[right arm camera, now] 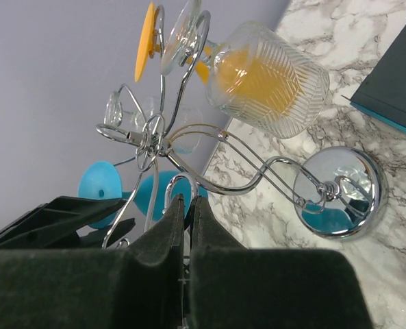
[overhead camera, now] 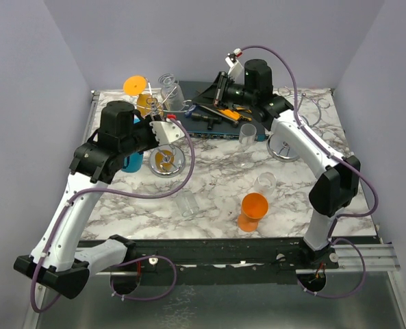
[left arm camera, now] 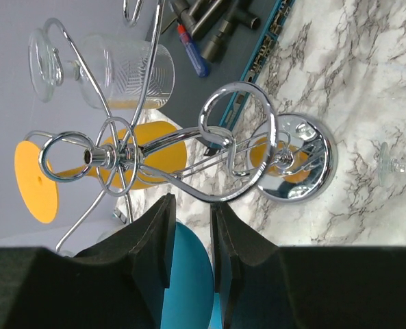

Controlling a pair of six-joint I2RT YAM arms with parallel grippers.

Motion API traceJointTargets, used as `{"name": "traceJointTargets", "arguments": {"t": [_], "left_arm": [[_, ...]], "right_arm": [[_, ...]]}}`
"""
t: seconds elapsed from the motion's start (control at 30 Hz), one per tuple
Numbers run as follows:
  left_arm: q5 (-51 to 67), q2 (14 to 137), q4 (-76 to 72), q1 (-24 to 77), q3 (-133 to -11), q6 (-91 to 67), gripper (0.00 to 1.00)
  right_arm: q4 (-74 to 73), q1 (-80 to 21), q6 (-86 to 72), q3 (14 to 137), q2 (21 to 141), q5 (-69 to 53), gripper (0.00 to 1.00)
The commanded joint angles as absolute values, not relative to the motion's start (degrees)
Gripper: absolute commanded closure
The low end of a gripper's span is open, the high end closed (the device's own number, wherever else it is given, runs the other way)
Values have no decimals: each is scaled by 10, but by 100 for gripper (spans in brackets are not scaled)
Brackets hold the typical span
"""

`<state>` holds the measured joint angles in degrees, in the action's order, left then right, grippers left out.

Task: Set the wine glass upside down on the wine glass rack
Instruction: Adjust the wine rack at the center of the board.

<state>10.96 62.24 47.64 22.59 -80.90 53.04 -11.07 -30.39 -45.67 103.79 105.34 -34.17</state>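
The chrome wine glass rack (overhead camera: 167,161) stands at the table's back left, also in the left wrist view (left arm camera: 237,144) and right wrist view (right arm camera: 257,171). An orange glass (overhead camera: 135,86) and a clear ribbed glass (overhead camera: 172,92) hang on it upside down. A blue wine glass (overhead camera: 133,162) hangs foot-up on the near side (right arm camera: 96,185). My left gripper (left arm camera: 190,205) has its jaws apart, with the blue glass (left arm camera: 189,267) showing between them; I see no firm contact. My right gripper (right arm camera: 187,200) is nearly shut on a thin chrome wire of the rack, behind the rack (overhead camera: 220,88).
A black tool case (overhead camera: 220,110) lies behind the rack. An orange glass (overhead camera: 252,211) and clear glasses (overhead camera: 187,204), (overhead camera: 265,181), (overhead camera: 247,133) stand on the marble. A second chrome stand (overhead camera: 283,147) is at the right.
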Motion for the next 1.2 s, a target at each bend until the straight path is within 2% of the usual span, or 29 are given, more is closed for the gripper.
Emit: {"name": "traceJointTargets", "arguments": {"t": [0.0,0.47,0.8,1.17], "left_arm": [[67,643,464,224,-814,495,68],[-8,683,436,225,-832,459,70],[-27,666,437,224,-814,456,70],[-14,653,445,224,-789,450,70]], "right_arm": [[-95,-342,-472,997,1030,-324,100],[-91,-393,-466,948,997,-262,100],[-102,-449,-446,905,974,-229,100],[-84,-454,-465,834,939,-202,100]]}}
